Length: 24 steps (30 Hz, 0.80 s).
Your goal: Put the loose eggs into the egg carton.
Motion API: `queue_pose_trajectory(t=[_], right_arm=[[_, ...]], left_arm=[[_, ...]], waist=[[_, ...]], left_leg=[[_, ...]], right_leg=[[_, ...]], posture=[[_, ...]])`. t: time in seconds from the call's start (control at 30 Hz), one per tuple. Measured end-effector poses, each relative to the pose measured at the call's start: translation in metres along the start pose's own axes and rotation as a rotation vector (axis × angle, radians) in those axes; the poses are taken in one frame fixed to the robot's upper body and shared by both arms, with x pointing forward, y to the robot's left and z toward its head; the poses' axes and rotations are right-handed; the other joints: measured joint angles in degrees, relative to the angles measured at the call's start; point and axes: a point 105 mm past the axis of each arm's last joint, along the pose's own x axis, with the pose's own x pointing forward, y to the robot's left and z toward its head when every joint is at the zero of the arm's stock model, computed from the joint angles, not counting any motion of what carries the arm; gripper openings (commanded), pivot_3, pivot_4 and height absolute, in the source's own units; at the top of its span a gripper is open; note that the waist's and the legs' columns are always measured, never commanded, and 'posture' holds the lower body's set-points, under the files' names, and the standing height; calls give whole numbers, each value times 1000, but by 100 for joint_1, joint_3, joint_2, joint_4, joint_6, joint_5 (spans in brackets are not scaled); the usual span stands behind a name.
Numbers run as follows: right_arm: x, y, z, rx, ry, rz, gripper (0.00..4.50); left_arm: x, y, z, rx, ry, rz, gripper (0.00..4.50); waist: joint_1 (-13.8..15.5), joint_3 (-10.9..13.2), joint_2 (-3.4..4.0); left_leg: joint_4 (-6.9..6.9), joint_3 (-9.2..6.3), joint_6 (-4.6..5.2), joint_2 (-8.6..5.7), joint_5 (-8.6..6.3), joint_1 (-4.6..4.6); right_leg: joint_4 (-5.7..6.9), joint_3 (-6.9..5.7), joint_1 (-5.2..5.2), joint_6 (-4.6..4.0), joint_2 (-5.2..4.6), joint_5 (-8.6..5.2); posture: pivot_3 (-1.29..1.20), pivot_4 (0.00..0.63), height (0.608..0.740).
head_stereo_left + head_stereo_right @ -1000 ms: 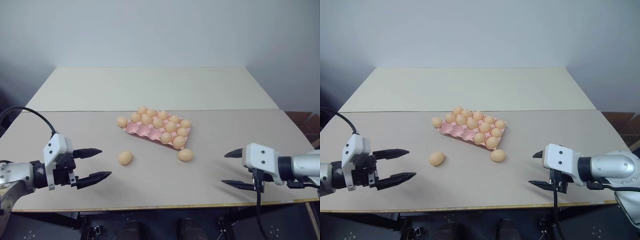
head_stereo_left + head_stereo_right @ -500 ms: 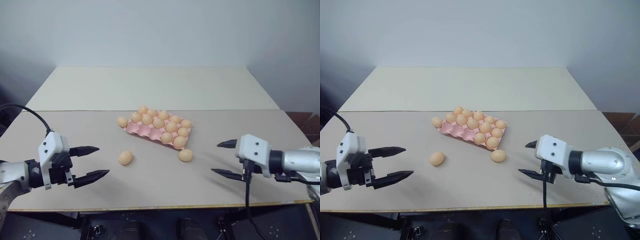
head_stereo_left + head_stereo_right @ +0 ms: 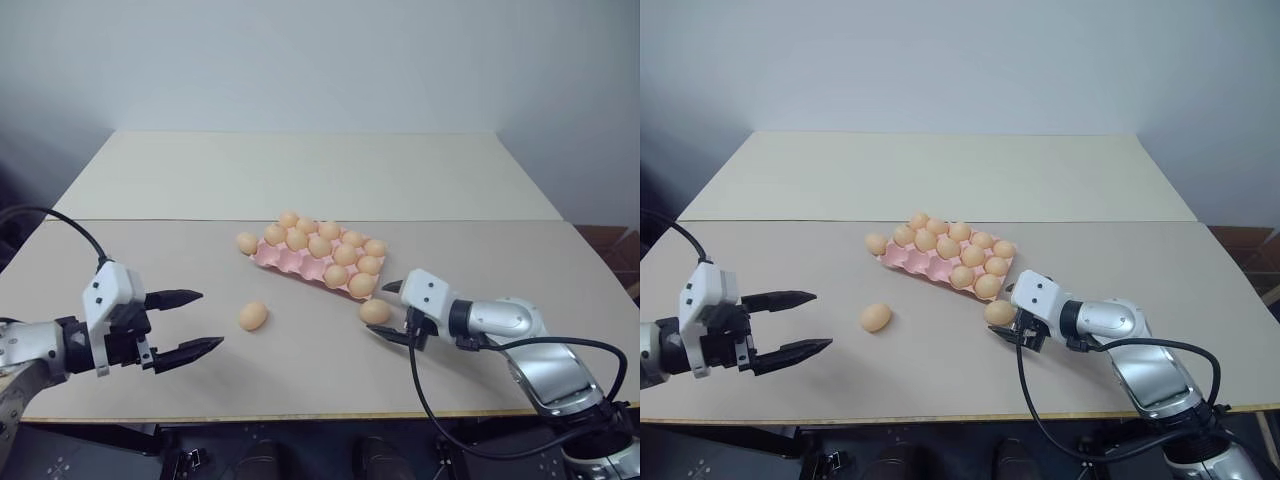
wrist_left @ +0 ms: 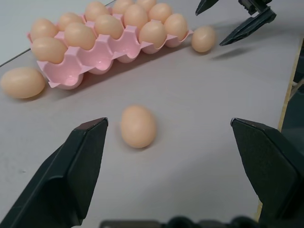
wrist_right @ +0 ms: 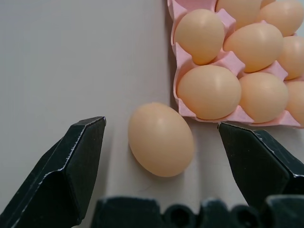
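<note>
Soft, even light falls from above on the pale table (image 3: 300, 180). Shadows are faint and short: a dim patch beside each loose egg (image 4: 138, 126) and under the carton (image 4: 102, 50). No glare. Head views are sharp; in the wrist views the near fingers (image 5: 71, 166) look slightly soft.

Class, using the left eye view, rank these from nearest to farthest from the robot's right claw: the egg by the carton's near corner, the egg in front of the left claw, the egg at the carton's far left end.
1. Egg by the carton's near corner, right beside the right claw.
2. Egg in front of the left claw, mid-table.
3. Egg at the carton's far left end, touching the pink egg carton.
</note>
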Motion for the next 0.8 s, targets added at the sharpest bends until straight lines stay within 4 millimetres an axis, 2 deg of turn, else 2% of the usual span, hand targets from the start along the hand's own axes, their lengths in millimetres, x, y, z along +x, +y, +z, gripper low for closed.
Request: queue_pose_trajectory(t=[0.37, 0.47, 0.6, 0.8], right_arm=[[16, 0, -12, 17, 14, 2, 4390], [18, 2, -15, 24, 18, 12, 3790], [18, 2, -16, 17, 17, 12, 2432], [17, 2, -17, 5, 21, 6, 2432]], left_arm=[[0, -1, -1, -2, 3, 0, 4500], [0, -1, -1, -1, 2, 1, 4500], [0, -1, -2, 2, 1, 6, 4500], [1, 0, -3, 2, 7, 5, 4500]], waist=[[-7, 0, -1], [-13, 0, -1], [-14, 0, -1], [-14, 0, -1]], left_leg=[[0, 0, 0, 1, 0, 5], [0, 0, 0, 1, 0, 4], [0, 0, 0, 1, 0, 6], [0, 0, 0, 1, 0, 6]], right_leg=[[6, 1, 1, -1, 3, 0], [6, 1, 1, -1, 2, 0], [7, 0, 2, -1, 2, 0], [7, 0, 2, -1, 2, 0]], posture=[[0, 150, 740], [0, 150, 740], [0, 150, 740], [0, 150, 740]])
